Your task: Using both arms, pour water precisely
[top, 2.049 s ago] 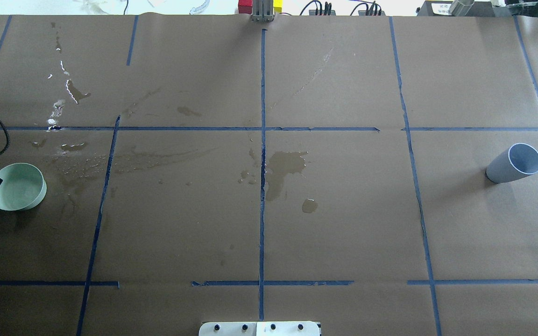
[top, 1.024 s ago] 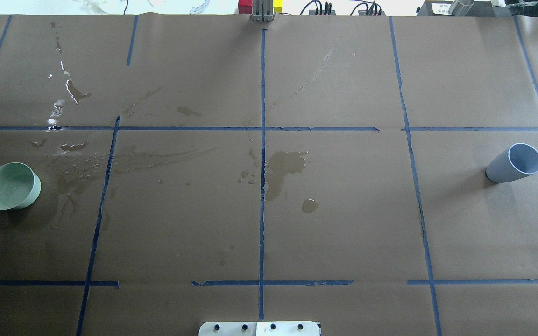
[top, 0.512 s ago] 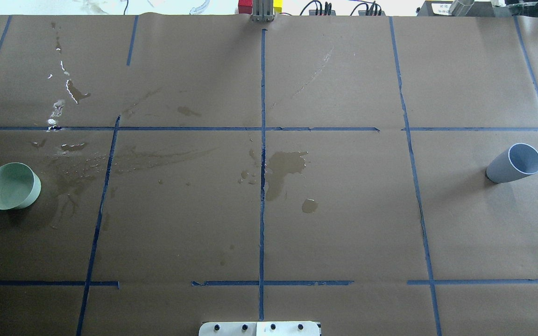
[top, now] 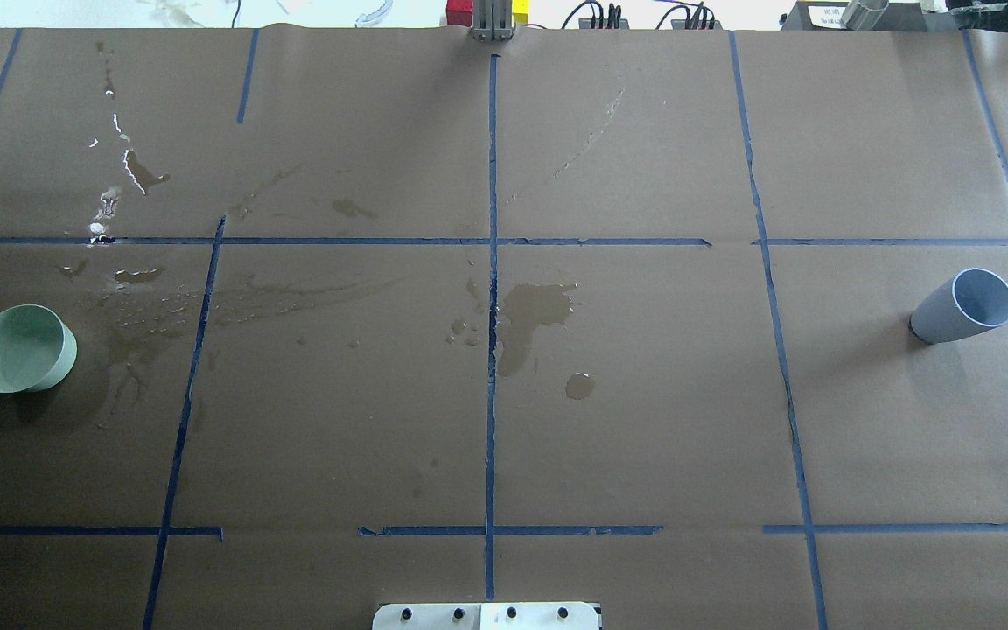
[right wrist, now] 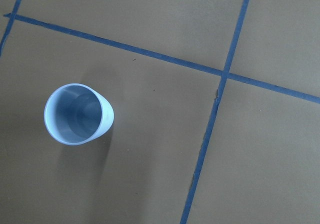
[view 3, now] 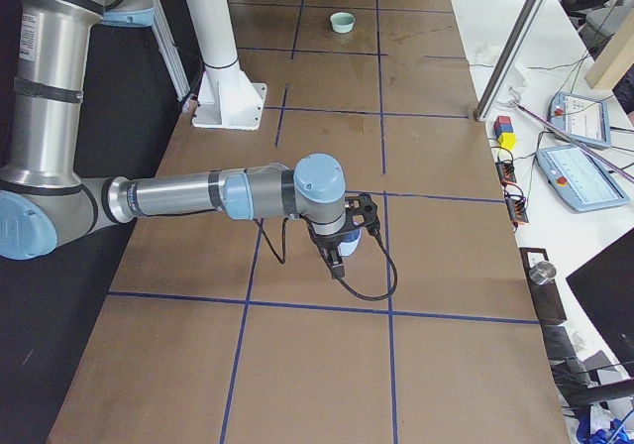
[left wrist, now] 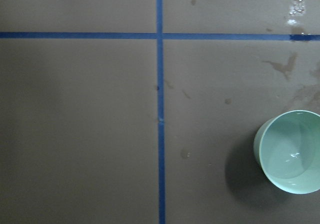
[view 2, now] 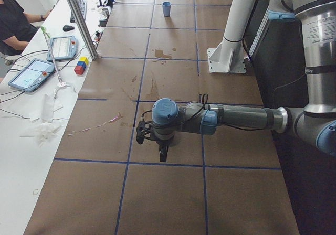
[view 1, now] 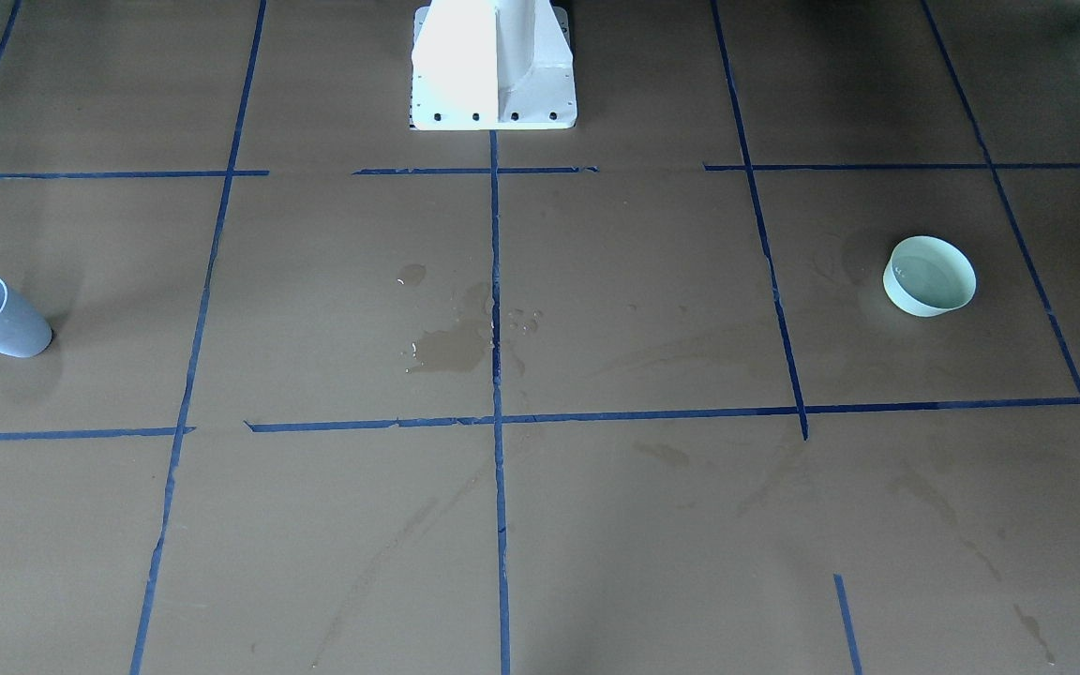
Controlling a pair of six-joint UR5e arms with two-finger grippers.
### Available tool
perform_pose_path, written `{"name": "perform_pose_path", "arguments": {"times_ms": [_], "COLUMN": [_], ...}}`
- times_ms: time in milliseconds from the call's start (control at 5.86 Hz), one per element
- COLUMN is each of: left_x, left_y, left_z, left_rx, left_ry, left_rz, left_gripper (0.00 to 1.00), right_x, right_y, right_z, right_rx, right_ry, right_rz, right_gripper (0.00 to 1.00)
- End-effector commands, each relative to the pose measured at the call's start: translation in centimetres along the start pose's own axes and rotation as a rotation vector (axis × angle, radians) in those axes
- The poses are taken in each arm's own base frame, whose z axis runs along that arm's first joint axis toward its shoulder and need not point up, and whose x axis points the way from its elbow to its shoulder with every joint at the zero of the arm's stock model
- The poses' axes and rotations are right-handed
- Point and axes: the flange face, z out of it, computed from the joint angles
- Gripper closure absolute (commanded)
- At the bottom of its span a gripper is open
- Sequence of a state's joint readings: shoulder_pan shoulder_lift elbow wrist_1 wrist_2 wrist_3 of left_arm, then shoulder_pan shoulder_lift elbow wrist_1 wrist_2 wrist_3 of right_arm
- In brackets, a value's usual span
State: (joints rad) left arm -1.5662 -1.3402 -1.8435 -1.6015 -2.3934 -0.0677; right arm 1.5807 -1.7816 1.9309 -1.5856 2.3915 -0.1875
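Observation:
A pale green bowl (top: 23, 348) stands at the table's left side, and a little clear water (left wrist: 292, 156) glints in its bottom. Far to the right, a light blue cup (top: 963, 306) stands upright and looks empty in the right wrist view (right wrist: 77, 114). Neither arm shows in the overhead or front views. My left arm (view 2: 241, 118) reaches out high over the table with its gripper (view 2: 161, 150) pointing down. My right arm (view 3: 188, 196) does the same, its gripper (view 3: 335, 258) well above the table near the cup. Both grippers are wide open.
Brown paper with blue tape lines covers the table. Dark wet stains (top: 535, 319) lie at its middle and beside the bowl. The white pedestal (view 1: 493, 66) stands at the robot's edge. A person (view 2: 13, 20), tablets and coloured blocks are along the far side bench.
Two seconds ago my left gripper was at the bowl's left rim at the overhead view's edge; it has left that view. The bowl sits slightly further left. The cup has not moved.

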Motion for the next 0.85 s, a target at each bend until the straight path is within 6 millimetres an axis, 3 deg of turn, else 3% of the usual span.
{"name": "perform_pose_path", "arguments": {"times_ms": [0, 341, 683], "left_x": [-0.5, -0.4, 1.2], "left_y": [2.5, 5.2, 4.9], "left_z": [0.0, -0.4, -1.2], "left_rx": [-0.036, -0.047, -0.057], "left_ry": [0.001, 0.001, 0.005], "left_rz": [-0.044, -0.058, -0.052], "left_gripper": [0.00, 0.00, 0.00], "right_x": [0.3, 1.3, 1.4], "right_y": [0.4, 1.5, 1.4], "right_z": [0.2, 1.1, 2.0], "right_rx": [-0.007, -0.036, -0.086], "right_ry": [0.004, 0.038, 0.050], "right_rz": [0.008, 0.023, 0.041], "right_gripper": [0.00, 0.00, 0.00]}}
